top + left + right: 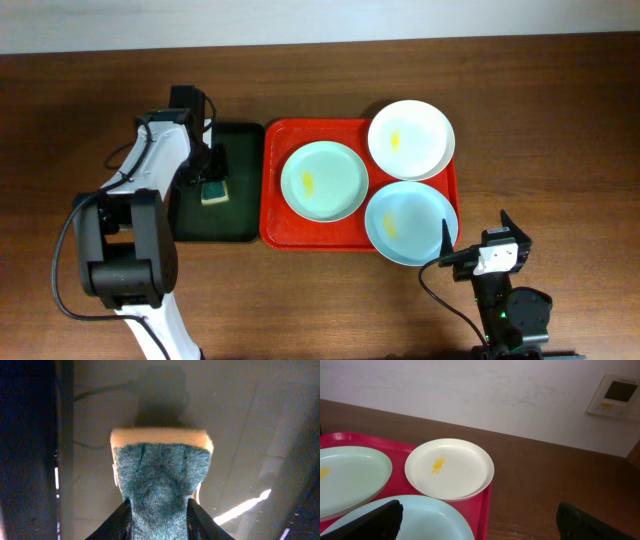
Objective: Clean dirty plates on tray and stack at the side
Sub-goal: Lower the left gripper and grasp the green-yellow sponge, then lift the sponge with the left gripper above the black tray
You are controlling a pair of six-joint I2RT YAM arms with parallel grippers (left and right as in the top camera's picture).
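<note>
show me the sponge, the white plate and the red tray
sponge (160, 480), left wrist view, middle of its green scrubbing face
white plate (411, 138), overhead view, its centre beside the yellow smear
red tray (290, 232), overhead view, bare floor by a corner

No readable text for you in any view. The only candidate is the wall panel (618, 394) at the top right of the right wrist view. It has a dark screen with a small yellowish strip below, and any lettering there is too small and blurred to read.
</note>
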